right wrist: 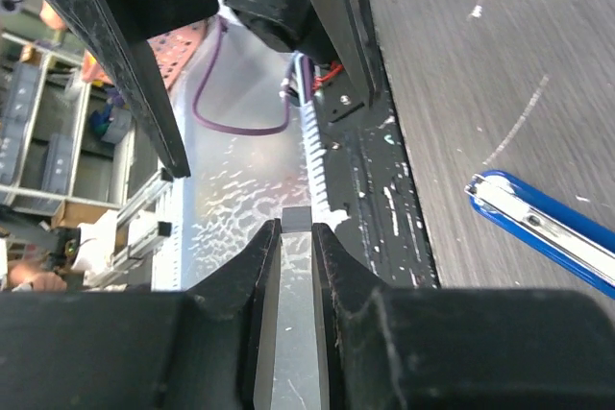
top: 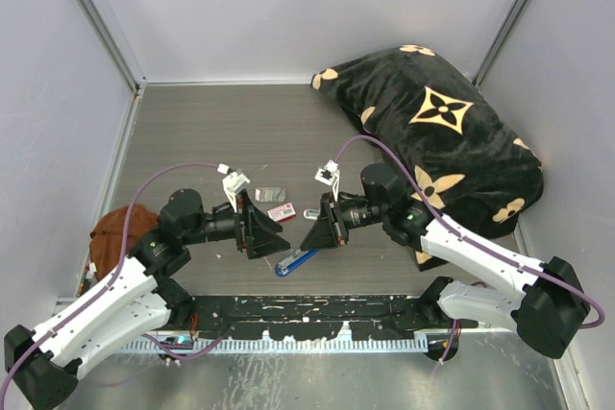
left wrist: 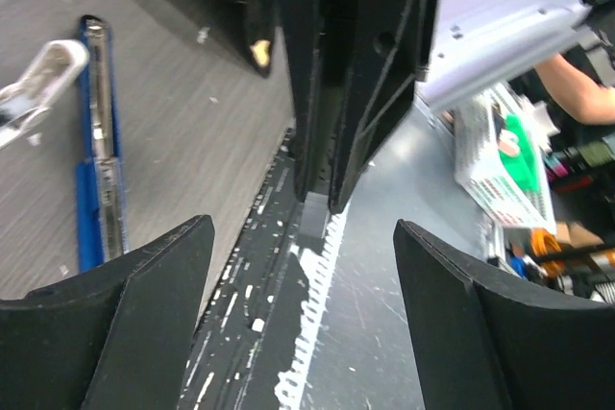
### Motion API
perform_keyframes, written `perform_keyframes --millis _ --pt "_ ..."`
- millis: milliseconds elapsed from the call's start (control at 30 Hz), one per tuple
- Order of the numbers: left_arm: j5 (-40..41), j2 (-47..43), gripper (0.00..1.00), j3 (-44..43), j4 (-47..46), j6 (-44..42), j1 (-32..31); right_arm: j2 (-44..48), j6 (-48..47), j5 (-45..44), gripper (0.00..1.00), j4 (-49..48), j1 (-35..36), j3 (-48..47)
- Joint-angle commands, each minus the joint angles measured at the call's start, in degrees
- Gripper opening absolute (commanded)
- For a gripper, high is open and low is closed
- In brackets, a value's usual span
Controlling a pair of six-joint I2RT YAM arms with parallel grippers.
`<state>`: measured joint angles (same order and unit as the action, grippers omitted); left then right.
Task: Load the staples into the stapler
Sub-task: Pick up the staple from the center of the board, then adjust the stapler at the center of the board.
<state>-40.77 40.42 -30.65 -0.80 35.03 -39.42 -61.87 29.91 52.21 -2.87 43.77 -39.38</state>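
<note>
The stapler (right wrist: 543,228) lies open on the table (top: 192,132), silver channel showing, near the right gripper (right wrist: 296,226), whose fingers pinch the staples (right wrist: 296,333). The left gripper (left wrist: 300,229) gapes wide, holding nothing; the red-and-white box (top: 282,211) is too small to see inside

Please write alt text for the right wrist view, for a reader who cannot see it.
The right gripper is shut on a thin silvery strip of staples, seen end-on between its black fingers. The blue stapler, its silver channel showing, lies on the grey table at the right.
</note>
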Motion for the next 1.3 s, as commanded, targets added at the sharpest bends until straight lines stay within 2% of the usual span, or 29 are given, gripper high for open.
perform_keyframes --millis 0,67,200,433,633,833,1033,1267 --pt "11.98 -0.92 0.77 1.88 7.27 -2.57 0.77 1.46 -6.43 -7.09 0.21 8.46 0.29 -3.23" --pt "15.75 1.57 0.76 2.23 10.32 -2.91 0.83 1.91 -5.86 -10.62 0.21 9.32 0.31 -2.37" --pt "17.00 6.55 0.75 4.13 7.19 -2.86 0.79 2.79 -4.59 -20.48 0.21 13.31 0.22 -0.81" --pt "14.52 16.49 0.71 5.27 2.71 -3.51 0.69 5.49 -0.03 -38.26 0.20 20.43 0.23 0.35" --pt "18.50 24.05 0.70 0.00 2.39 -5.68 -2.71 8.21 2.73 -53.56 0.20 28.53 0.14 -2.37" --pt "26.13 35.18 0.70 -6.69 -0.10 -6.30 -9.99 10.91 3.15 -59.89 0.20 32.33 -0.21 -4.25" --pt "28.42 45.02 0.71 -12.37 -4.37 -5.45 -12.54 13.35 3.33 -62.05 0.20 34.97 -0.30 -4.89" --pt "36.47 54.03 0.73 -20.73 -1.20 -9.02 -16.81 16.86 3.12 -64.19 0.20 37.13 -0.35 -4.99"
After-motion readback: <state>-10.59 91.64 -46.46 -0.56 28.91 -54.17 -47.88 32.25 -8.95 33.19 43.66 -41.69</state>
